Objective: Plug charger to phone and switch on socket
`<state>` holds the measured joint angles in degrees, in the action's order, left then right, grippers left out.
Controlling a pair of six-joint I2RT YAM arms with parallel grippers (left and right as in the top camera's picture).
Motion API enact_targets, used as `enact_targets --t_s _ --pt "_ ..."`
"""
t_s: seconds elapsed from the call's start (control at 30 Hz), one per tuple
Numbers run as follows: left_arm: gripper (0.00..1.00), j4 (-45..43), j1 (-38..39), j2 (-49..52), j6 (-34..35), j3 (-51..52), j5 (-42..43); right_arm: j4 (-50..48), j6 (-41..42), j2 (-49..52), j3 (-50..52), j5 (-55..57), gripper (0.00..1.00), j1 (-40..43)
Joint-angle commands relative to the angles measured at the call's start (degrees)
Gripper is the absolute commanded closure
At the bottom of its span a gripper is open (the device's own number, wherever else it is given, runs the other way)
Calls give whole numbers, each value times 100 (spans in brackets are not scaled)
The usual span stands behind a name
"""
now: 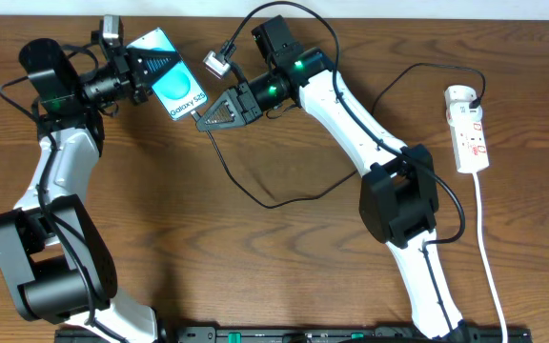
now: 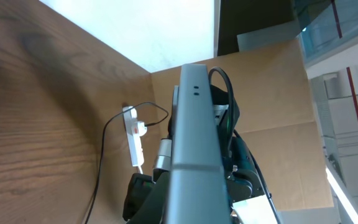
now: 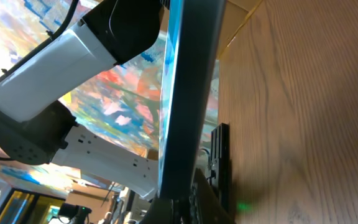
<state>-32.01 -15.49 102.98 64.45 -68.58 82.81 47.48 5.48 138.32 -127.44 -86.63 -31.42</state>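
My left gripper (image 1: 152,65) is shut tight on one end of the phone (image 1: 181,88). The green screen faces up. My right gripper (image 1: 204,115) is pinched shut on the tip of the charger (image 1: 273,206). That tip touches the phone's other end, and I cannot tell if it is in. The black cable loops down under my right gripper. The socket (image 1: 470,129) lies flat on the table (image 1: 284,286), far off to the side of my 2 grippers.
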Motion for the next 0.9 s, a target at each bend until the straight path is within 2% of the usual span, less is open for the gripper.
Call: enact_targets --t_s 0.0,0.87 --pt "93 -70 -37 0 -94 -11 52 42 28 -42 -17 -164 99 -11" --pt "93 -90 -94 0 -227 -11 72 63 20 -42 -17 -245 99 -20"
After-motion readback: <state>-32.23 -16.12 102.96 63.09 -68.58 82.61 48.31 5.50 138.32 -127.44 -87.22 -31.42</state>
